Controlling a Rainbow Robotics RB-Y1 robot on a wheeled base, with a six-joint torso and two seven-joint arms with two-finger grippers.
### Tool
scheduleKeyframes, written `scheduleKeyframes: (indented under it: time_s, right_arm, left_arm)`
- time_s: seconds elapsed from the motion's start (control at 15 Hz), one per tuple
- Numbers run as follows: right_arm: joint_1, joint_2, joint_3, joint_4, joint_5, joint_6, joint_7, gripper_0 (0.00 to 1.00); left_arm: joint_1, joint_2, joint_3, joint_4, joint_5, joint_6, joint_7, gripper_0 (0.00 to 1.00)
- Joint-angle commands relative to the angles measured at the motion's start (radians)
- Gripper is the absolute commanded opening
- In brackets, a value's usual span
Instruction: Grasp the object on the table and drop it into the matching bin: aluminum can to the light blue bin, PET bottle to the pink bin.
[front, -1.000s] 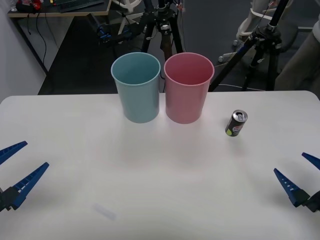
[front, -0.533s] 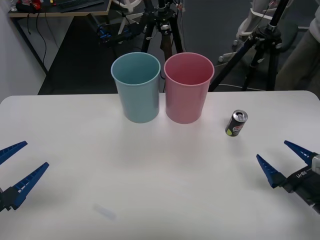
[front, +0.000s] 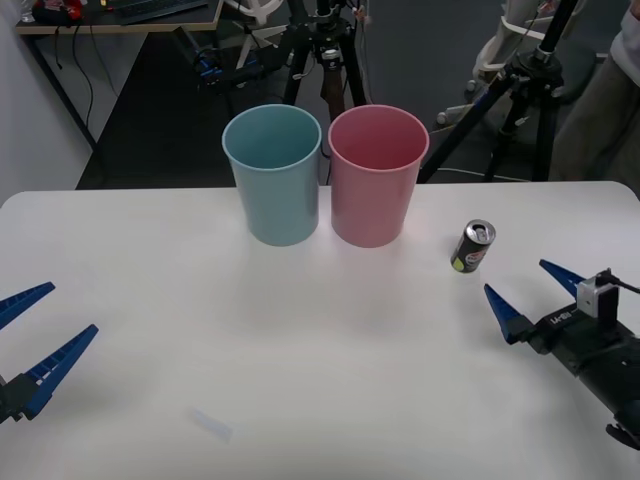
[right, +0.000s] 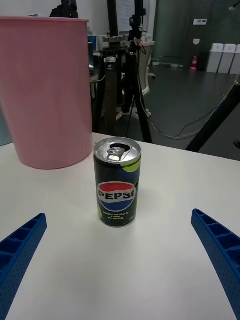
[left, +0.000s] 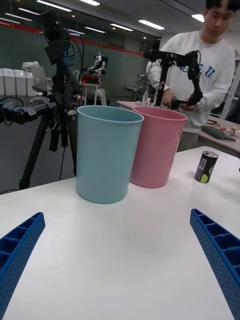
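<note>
Your right tool (front: 530, 291) sits released, fingers spread, near the aluminum can (front: 472, 246). Can stands upright on the bench (front: 300, 340), label "PEPSI", right of the pink bin (front: 377, 175) and light blue bin (front: 274, 174). Your left tool (front: 35, 340) rests released at bench's left.

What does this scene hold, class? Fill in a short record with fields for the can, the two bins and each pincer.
can: aluminum can, upright on the table, apart from both bins
light blue bin: upright, robot's left of the pink one
pink bin: upright, between blue bin and can
right pincer: open, low over the table, pointed at the can, not touching it
left pincer: open, at the table's left edge, far from the can
</note>
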Motion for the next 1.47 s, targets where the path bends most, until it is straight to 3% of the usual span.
scheduleKeyframes:
  time_s: [0.07, 0.33, 1.47]
  right_arm:
    - [-0.03, 0.0, 0.046, 0.0, 0.003, 0.069, -0.004, 1.0]
    - [-0.063, 0.0, 0.092, 0.004, 0.023, 0.146, -0.011, 1.0]
    - [-0.344, 0.069, 0.103, 0.313, 0.044, 0.155, -0.004, 1.0]
  left_arm:
    - [0.0, 0.0, 0.0, 0.0, 0.0, 0.0, 0.0, 1.0]
    - [0.0, 0.0, 0.0, 0.0, 0.0, 0.0, 0.0, 1.0]
    - [0.0, 0.0, 0.0, 0.0, 0.0, 0.0, 0.0, 1.0]
